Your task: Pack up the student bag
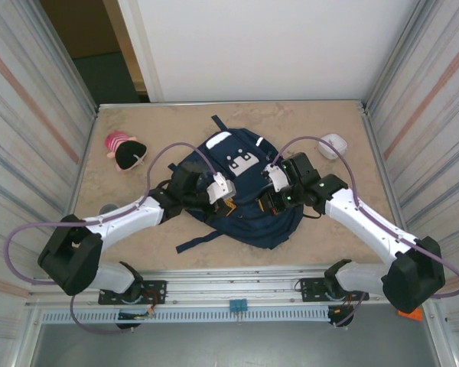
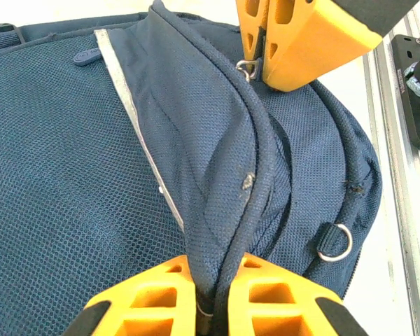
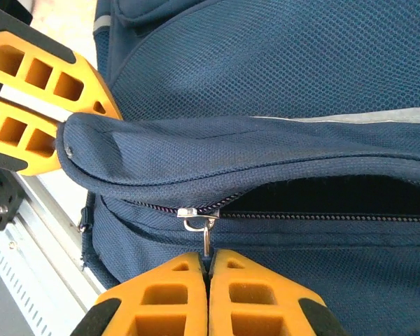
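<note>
Position of the student bag (image 1: pixel 241 191): we found it lying flat at the middle of the table (image 1: pixel 176 122), between the two arms and towards the near edge; its dark straps trailed on the tabletop at the far and near ends. We saw the left gripper (image 2: pixel 213 297) with its orange fingers pressed together on a raised fold of the navy mesh fabric, along the piped seam; the fold stood up from the bag where it was pinched. We saw the right gripper (image 3: pixel 208 276) with its fingers closed flush on the metal zipper pull (image 3: pixel 206 236), which hung from the slider (image 3: pixel 189 210); beside the slider the zipper lay parted, with a dark gap under the lifted flap. The two grippers sat near each other over the same side of the bag. A pink and black plush toy (image 1: pixel 125 151) lay at the far left of the table and a small white object (image 1: pixel 333 145) at the far right; both were apart from the bag.
</note>
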Controlling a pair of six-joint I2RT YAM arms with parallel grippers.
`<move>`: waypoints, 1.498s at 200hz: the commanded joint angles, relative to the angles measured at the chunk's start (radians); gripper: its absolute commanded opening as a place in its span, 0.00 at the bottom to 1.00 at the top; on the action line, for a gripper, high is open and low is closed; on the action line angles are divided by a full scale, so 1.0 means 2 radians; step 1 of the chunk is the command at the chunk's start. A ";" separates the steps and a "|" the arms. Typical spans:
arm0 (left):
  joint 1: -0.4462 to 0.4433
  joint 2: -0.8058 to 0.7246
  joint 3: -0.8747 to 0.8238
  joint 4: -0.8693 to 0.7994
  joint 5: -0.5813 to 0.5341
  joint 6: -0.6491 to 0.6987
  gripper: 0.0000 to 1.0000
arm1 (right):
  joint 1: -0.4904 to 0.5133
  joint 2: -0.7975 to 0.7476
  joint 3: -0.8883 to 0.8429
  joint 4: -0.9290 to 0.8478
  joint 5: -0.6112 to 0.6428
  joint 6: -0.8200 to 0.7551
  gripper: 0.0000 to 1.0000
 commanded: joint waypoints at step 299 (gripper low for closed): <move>0.078 -0.036 -0.053 -0.048 -0.165 -0.810 0.00 | 0.115 -0.011 -0.057 0.082 0.057 0.100 0.00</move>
